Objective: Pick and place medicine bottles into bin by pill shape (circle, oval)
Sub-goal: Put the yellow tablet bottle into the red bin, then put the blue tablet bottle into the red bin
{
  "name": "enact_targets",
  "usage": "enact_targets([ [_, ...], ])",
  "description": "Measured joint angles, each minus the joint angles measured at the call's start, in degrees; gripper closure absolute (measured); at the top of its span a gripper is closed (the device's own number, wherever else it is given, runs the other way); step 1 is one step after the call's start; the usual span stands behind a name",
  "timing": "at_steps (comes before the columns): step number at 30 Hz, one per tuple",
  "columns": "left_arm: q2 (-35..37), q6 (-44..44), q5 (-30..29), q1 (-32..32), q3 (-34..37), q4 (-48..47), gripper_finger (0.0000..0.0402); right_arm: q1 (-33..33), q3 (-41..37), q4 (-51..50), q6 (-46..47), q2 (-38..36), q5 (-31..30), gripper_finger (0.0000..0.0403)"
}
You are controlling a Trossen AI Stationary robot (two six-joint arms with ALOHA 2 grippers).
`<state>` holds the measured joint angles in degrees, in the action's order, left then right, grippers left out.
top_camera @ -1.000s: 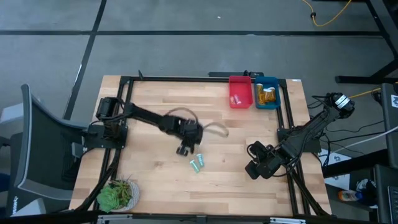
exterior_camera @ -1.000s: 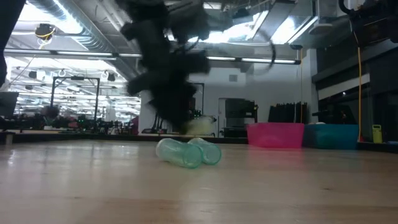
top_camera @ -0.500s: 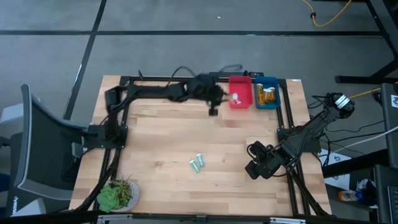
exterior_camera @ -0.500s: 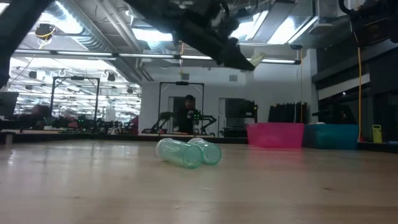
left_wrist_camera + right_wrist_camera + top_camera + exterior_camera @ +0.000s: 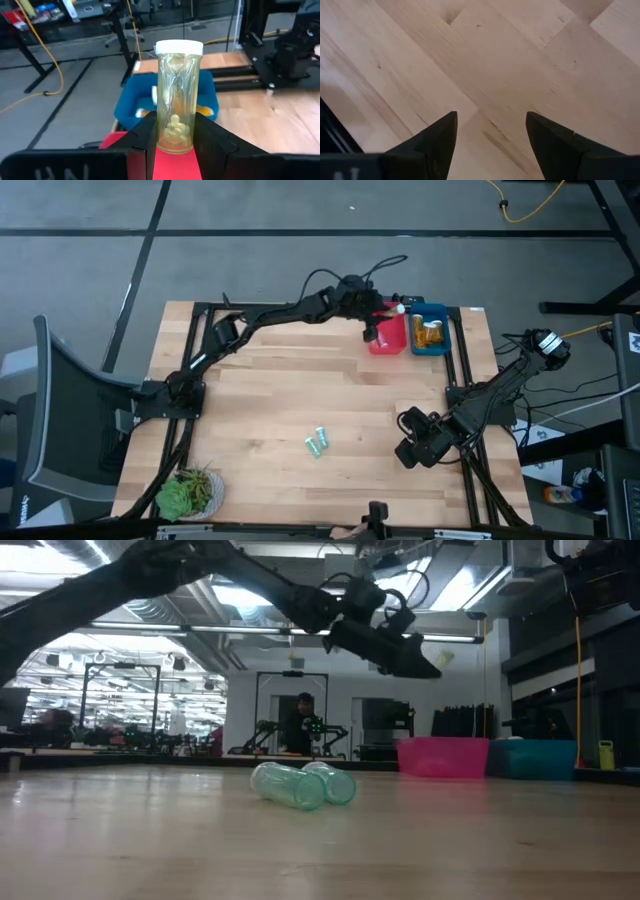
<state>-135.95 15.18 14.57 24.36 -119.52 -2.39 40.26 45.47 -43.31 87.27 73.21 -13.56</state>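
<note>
My left gripper (image 5: 384, 317) reaches to the table's far right, above the red bin (image 5: 386, 338), and is shut on a translucent pale yellow bottle (image 5: 177, 95) with a white cap (image 5: 178, 48) and pills inside. It also shows in the low view (image 5: 405, 655), high over the table. Two teal bottles (image 5: 316, 443) lie on their sides, side by side, on the wood near the table's middle; they also show in the low view (image 5: 300, 785). My right gripper (image 5: 415, 450) waits open low over the table near its right edge, empty (image 5: 490, 135). My left gripper pinches the yellow bottle's lower body (image 5: 175, 137) between its two fingers (image 5: 145, 135), near the bottom end. The fingers come from the table's left and lie along the bottle. The bottle is lifted clear over the red bin, and its capped end (image 5: 398, 307) sticks out beyond the fingertips toward the blue bin.
A blue bin (image 5: 431, 332) with orange bottles stands right of the red bin at the far right corner. A potted green plant (image 5: 185, 492) stands at the near left corner. A black frame (image 5: 300, 307) runs along the table's edges. Bare wood lies between the teal bottles and the bins.
My left gripper has swung from the table's middle, just beyond the teal bottles, up and toward the far right, ending over the red bin with the pale bottle in its fingers. The two teal bottles have stayed where they were.
</note>
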Motion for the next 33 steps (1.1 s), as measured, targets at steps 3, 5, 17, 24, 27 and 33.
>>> enact_targets([
  [3, -1.5, 0.0, 0.2, -0.1, -0.5, -0.2, 0.0305, 0.0, 0.0, -0.1, -0.5, 0.0, 0.0, 0.0164],
  [5, -2.5, -0.1, 0.3, -0.2, -0.5, 0.0, 0.0305, 0.0, 0.0, -0.2, -0.5, 0.0, 0.0, 0.0164],
  [17, -2.7, -1.0, 0.0, 0.7, -0.5, 0.5, 0.0303, 0.0, 0.0, -0.3, -0.5, 0.0, 0.1, 0.0164],
  [24, -2.7, 0.3, 0.2, 0.5, -0.5, 0.3, 0.0285, 0.0, 0.0, -0.3, -0.5, 0.0, 0.1, 0.0164],
  [27, -2.7, 0.3, 0.2, 0.7, -0.5, 0.3, 0.0276, 0.0, 0.0, -0.3, -0.5, 0.0, 0.1, 0.0164],
  [33, -2.7, 0.4, 0.1, 0.7, -0.5, 0.3, 0.026, 0.0, 0.0, -0.3, -0.5, 0.0, 0.1, 0.0164],
])
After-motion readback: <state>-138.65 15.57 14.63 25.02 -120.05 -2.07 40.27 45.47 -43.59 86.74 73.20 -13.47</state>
